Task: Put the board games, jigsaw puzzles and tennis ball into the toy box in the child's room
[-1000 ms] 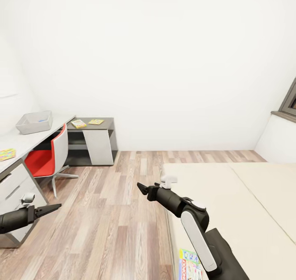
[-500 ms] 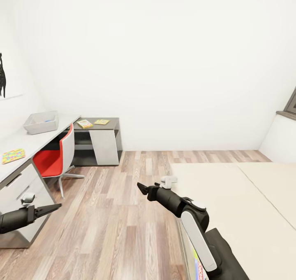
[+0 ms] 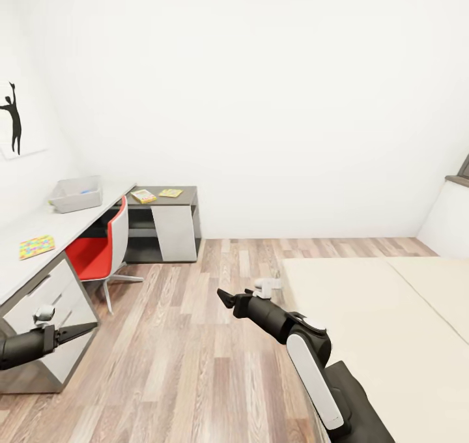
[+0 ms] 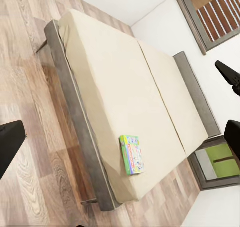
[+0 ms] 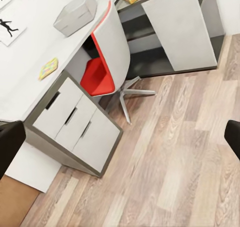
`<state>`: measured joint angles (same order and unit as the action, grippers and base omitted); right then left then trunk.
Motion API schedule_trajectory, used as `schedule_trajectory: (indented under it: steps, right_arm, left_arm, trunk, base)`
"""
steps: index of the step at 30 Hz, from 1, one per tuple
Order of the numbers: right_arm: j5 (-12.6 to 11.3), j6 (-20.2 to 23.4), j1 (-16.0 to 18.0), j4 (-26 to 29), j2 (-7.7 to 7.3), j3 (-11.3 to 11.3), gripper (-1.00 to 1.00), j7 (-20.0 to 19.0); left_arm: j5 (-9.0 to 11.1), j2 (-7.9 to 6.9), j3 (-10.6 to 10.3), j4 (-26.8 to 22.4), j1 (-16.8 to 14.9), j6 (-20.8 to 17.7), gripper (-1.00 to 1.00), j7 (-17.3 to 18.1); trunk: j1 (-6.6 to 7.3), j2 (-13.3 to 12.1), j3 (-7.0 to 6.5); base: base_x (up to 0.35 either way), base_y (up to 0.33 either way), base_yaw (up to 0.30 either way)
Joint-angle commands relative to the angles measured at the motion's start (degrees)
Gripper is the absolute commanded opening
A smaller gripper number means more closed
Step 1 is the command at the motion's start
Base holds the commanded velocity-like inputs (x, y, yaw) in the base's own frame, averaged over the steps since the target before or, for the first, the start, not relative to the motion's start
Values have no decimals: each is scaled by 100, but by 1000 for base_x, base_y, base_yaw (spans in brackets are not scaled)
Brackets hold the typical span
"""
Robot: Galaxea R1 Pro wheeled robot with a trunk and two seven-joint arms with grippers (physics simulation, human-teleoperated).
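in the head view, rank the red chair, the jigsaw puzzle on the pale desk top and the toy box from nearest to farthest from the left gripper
From the left gripper:
1. Jigsaw puzzle, on the near end of the pale desk top; the red chair, tucked under the desk just beyond, is too close to call.
2. Toy box, at the far end of the desk, by the wall.

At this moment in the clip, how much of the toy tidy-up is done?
Little looks done. The toy box shows a small blue item inside, too small to identify. The left gripper and right gripper are both empty. Left to do: one jigsaw puzzle on the table, two flat boxes on its lower section, and a board game on the bed.
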<state>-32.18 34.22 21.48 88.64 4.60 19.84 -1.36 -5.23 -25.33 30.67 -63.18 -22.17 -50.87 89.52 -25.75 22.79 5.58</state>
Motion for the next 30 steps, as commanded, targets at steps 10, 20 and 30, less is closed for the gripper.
schedule_trajectory:
  steps: [10, 20, 30]
  right_arm:
    - [-6, 32, 5, 4, 2, -7, 100, -21]
    - [-7, 32, 5, 0, 1, -11, 100, -22]
    - [-12, 32, 5, -3, 6, -15, 100, -22]
  left_arm:
    - [-54, -4, 9, -2, -7, -56, 100, 48]
    - [-49, -15, 9, -2, -7, -55, 100, 48]
    - [-50, -16, 9, -2, -7, -54, 100, 48]
  trunk:
    - [-4, 13, 13]
    - [-4, 13, 13]
    - [-4, 13, 13]
  base:
    - [0, 283, -19]
    - [0, 282, -223]
    - [0, 78, -275]
